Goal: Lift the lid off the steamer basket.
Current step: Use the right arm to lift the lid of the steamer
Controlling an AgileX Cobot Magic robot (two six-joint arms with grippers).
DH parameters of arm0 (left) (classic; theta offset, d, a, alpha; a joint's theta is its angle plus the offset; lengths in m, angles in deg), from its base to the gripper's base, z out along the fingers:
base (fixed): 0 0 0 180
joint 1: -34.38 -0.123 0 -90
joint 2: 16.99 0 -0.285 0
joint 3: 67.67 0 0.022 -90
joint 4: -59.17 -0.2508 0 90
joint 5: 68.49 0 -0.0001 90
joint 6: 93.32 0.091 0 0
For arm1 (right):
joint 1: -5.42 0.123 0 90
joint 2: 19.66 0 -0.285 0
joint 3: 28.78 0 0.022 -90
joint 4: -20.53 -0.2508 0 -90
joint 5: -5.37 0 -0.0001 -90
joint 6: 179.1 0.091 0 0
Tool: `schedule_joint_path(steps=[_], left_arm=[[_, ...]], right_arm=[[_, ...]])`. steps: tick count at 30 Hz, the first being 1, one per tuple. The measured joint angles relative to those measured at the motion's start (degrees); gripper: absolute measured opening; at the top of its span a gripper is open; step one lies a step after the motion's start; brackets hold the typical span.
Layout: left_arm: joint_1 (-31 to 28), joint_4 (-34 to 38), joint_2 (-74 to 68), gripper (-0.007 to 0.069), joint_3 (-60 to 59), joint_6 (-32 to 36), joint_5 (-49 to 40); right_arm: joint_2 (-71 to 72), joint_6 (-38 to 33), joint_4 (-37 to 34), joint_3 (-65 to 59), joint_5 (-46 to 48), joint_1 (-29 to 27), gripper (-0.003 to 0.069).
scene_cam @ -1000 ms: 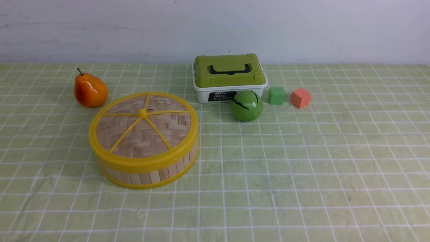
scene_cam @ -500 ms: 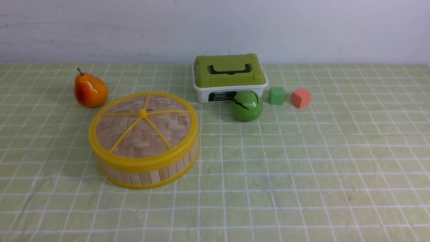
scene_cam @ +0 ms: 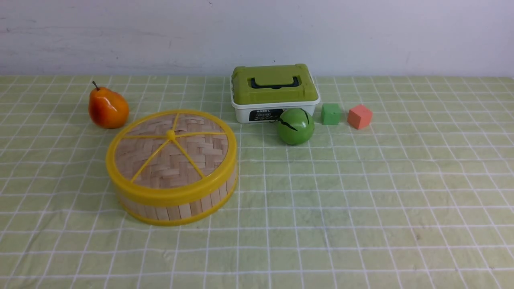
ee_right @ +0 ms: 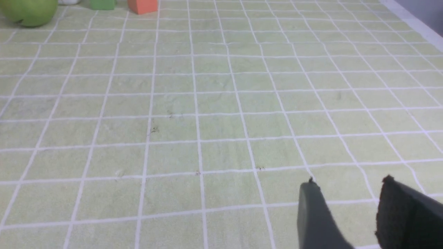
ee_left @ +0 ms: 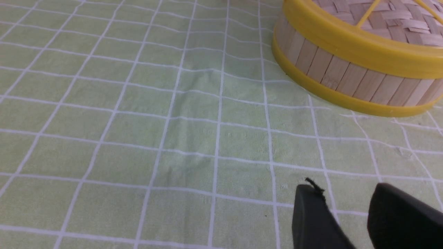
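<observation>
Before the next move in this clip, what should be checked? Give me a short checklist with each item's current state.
1. Lid seated on steamer basket: ok.
2. Nothing resting on the lid: ok.
3. Left tool open and empty: ok.
4. Right tool open and empty: ok.
5. A tool positioned at the lid's rim: not ok; the left tool is short of the basket, and the right wrist view shows no basket.

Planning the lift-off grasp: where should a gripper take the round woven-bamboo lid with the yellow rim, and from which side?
Probably the thick yellow rim of the woven-bamboo lid, at its near edge, from above. The centre knob looks too small.
</observation>
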Motion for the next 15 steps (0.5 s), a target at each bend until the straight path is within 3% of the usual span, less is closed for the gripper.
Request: schedule_joint_path(steps=[15], left_arm=[[0.0, 0.0, 0.0, 0.0239, 0.0, 0.0, 0.0]], right_arm=[[0.0, 0.0, 1.2, 0.0, 0.0, 0.0, 0.0242]])
